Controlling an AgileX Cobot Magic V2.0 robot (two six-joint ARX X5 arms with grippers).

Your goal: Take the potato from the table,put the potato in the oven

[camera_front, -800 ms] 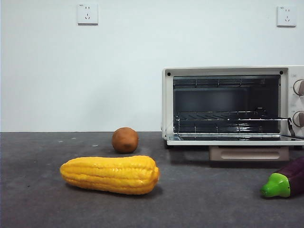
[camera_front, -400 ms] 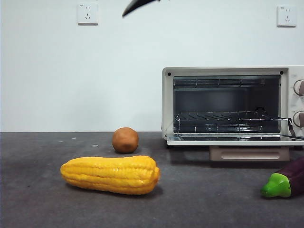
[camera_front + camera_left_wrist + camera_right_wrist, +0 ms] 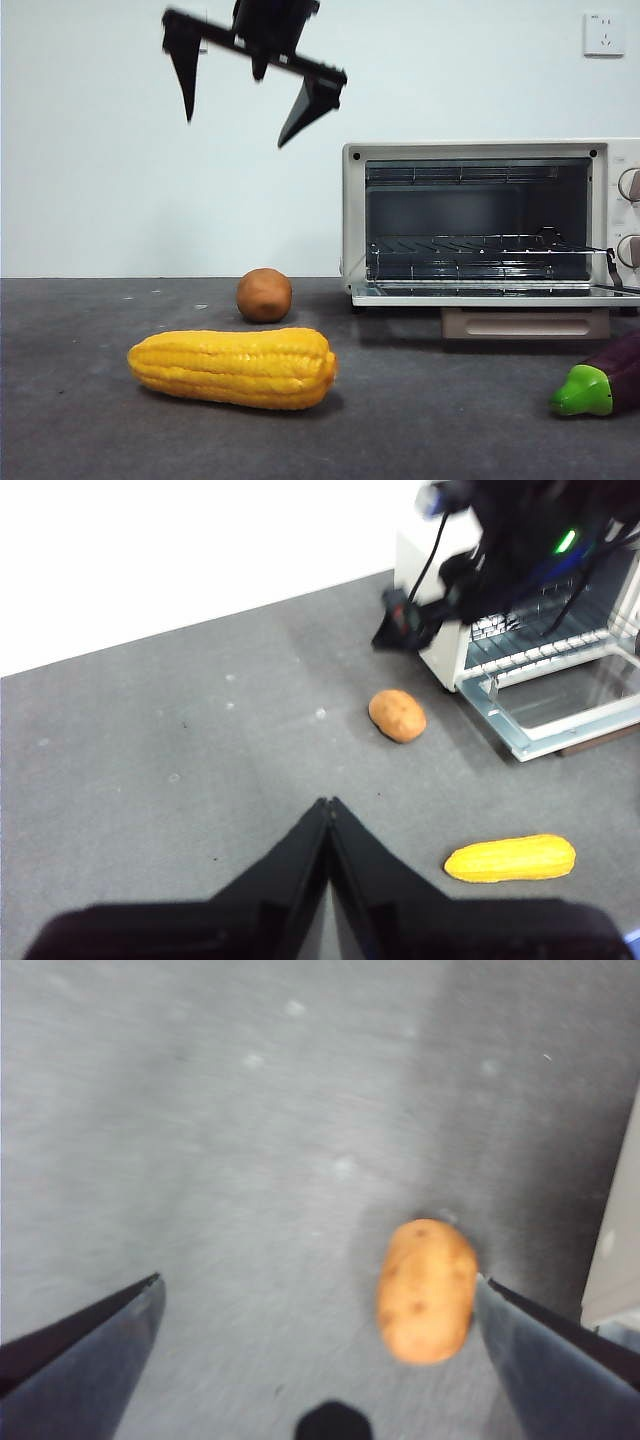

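The potato (image 3: 264, 295) lies on the table (image 3: 450, 420), a little left of the oven (image 3: 353, 220), whose door (image 3: 500, 296) hangs open and flat. My right gripper (image 3: 235, 130) hovers high above the potato, jaws open wide and empty. Its wrist view looks down on the potato (image 3: 427, 1290), which sits close to one jaw of the right gripper (image 3: 318, 1280). My left gripper (image 3: 325, 802) is shut and empty, well back from the potato (image 3: 397, 715) and the oven (image 3: 445, 665). The right arm (image 3: 520, 530) shows dark over the oven there.
A long yellow corn cob (image 3: 232, 367) lies in front of the potato, nearer the camera, also seen as the corn cob (image 3: 510, 858). A purple eggplant (image 3: 600, 382) with a green cap rests at the right edge. The wire rack (image 3: 470, 247) sits inside the oven.
The right gripper has come down from the top edge into full view above the potato, jaws spread. The potato, corn and oven have not moved.
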